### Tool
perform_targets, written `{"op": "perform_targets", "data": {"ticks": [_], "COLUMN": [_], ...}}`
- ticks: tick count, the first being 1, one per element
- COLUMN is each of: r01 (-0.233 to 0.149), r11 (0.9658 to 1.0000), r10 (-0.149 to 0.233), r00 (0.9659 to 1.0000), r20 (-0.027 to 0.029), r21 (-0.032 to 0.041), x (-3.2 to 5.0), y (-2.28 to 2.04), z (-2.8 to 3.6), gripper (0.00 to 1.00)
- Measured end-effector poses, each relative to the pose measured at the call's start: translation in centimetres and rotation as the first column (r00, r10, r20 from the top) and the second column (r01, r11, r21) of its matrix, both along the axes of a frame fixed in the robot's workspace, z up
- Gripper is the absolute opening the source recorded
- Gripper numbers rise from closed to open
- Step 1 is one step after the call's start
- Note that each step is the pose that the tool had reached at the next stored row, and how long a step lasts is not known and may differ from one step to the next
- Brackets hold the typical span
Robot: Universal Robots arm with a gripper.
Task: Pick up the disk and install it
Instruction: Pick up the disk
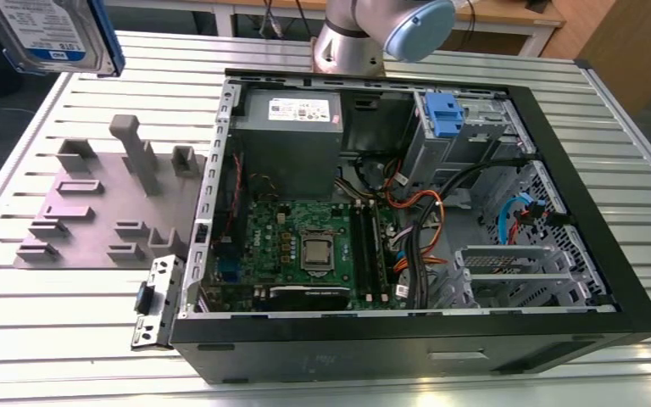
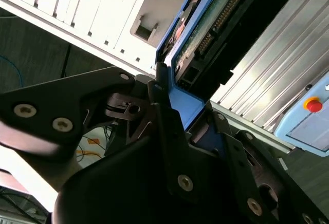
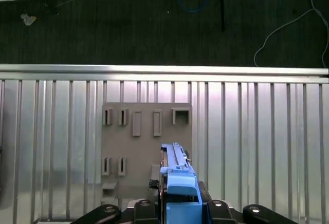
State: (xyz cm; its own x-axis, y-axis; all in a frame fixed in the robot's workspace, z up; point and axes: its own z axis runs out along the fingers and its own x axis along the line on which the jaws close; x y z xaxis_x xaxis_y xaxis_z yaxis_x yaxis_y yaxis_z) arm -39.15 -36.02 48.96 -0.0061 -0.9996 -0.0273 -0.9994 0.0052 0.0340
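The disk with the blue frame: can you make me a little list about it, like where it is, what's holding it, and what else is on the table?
disk: silver drive in a blue bracket, lifted off the table at the exterior view's upper left
gripper: shut on the disk's bracket
grey holder plate: on the table, beside the computer case
computer case: open, circuit board and cables showing
table: slatted metal
installed: not yet, the disk is outside the case

Bright, even light now; table (image 1: 77,339) slats glare white (floor (image 3: 128,23) dim), my gripper (image 2: 186,108) shadowed, the disk (image 2: 205,26) well lit.
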Motion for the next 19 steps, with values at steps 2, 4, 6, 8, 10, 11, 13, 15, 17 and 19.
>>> {"op": "perform_targets", "data": {"ticks": [2, 4, 6, 8, 10, 11, 13, 15, 17, 19], "r01": [0.000, 0.000, 0.000, 0.000, 0.000, 0.000, 0.000, 0.000, 0.000, 0.000], "r11": [1.0000, 1.0000, 1.0000, 1.0000, 1.0000, 1.0000, 1.0000, 1.0000, 1.0000, 1.0000], "r10": [0.000, 0.000, 0.000, 0.000, 0.000, 0.000, 0.000, 0.000, 0.000, 0.000], "r00": [1.0000, 1.0000, 1.0000, 1.0000, 1.0000, 1.0000, 1.0000, 1.0000, 1.0000, 1.0000], "r20": [-0.0010, -0.0017, -0.0021, -0.0025, -0.0028, -0.0029, -0.0030, -0.0030, -0.0031, -0.0031], "r21": [0.0000, 0.0000, 0.0000, 0.0000, 0.0000, 0.0000, 0.0000, 0.0000, 0.0000, 0.0001], "x": [0.83, 1.71, 2.61, 3.51, 4.45, 4.90, 5.80, 6.70, 7.58, 7.83], "y": [0.00, 0.00, 0.00, 0.00, 0.00, 0.00, 0.00, 0.00, -0.01, -0.06], "z": [0.00, -0.02, -0.05, -0.07, -0.09, -0.11, -0.14, -0.16, -0.19, -0.23], "gripper": [0.36, 0.36, 0.36, 0.36, 0.36, 0.36, 0.36, 0.36, 0.36, 0.36]}}
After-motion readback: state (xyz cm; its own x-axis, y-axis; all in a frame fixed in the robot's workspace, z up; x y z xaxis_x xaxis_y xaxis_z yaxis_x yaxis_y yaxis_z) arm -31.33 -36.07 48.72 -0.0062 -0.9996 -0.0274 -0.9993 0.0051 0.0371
